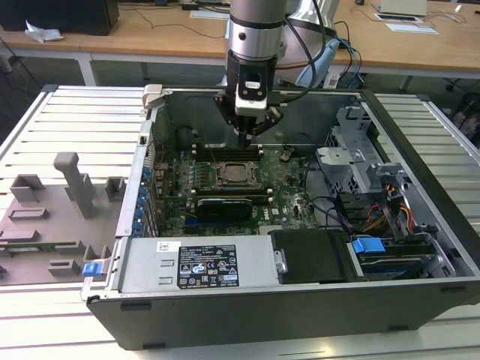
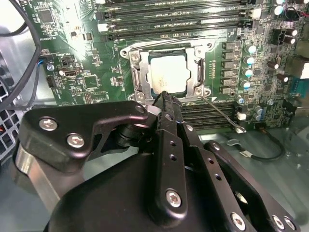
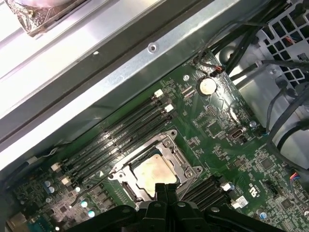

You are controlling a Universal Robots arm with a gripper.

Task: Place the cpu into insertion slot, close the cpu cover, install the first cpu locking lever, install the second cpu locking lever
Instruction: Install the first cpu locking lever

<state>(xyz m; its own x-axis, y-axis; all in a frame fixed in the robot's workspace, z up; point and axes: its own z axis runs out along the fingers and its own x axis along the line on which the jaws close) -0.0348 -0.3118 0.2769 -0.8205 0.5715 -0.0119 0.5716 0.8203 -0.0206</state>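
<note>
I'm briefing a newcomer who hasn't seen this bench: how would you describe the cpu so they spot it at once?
Inside the open computer case, find the green motherboard; near its middle, between banks of long black memory slots, sits the square metal cpu cover. The cpu is the pale silver square in its window, by the gripper, flat and plain unlike the narrow slots.

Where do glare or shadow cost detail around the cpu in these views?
First wrist view: warm glare on the cpu top. Second wrist view: the cpu reads evenly, the gripper a dark mass before it. Exterior view: the case interior is shaded, the motherboard dim.
</note>
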